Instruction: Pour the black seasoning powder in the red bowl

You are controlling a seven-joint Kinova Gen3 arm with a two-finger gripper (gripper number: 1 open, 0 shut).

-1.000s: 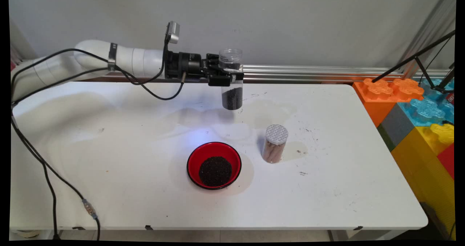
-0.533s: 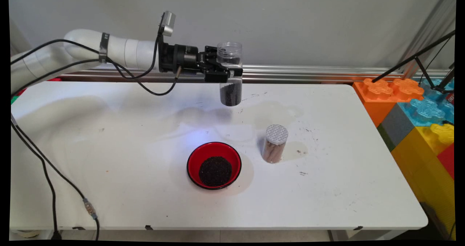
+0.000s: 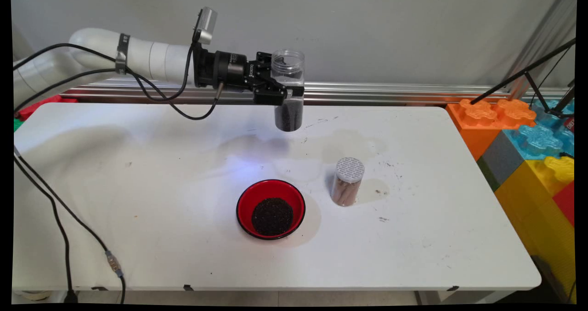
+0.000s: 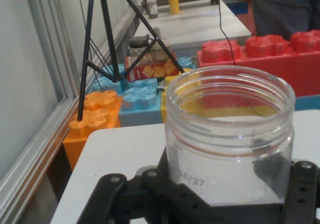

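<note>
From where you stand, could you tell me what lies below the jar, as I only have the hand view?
Observer: On the main view, the open jar hangs upright in the gripper above the far part of the white table, touching nothing below.
Operator: Thank you. Is anything inside it?
Observer: Yes, dark grains fill its lower part.
Operator: What else stands on the table?
Observer: A red bowl holding dark grains sits nearer the camera, and a lidded jar stands upright just to its right in the picture, apart from it.
</note>
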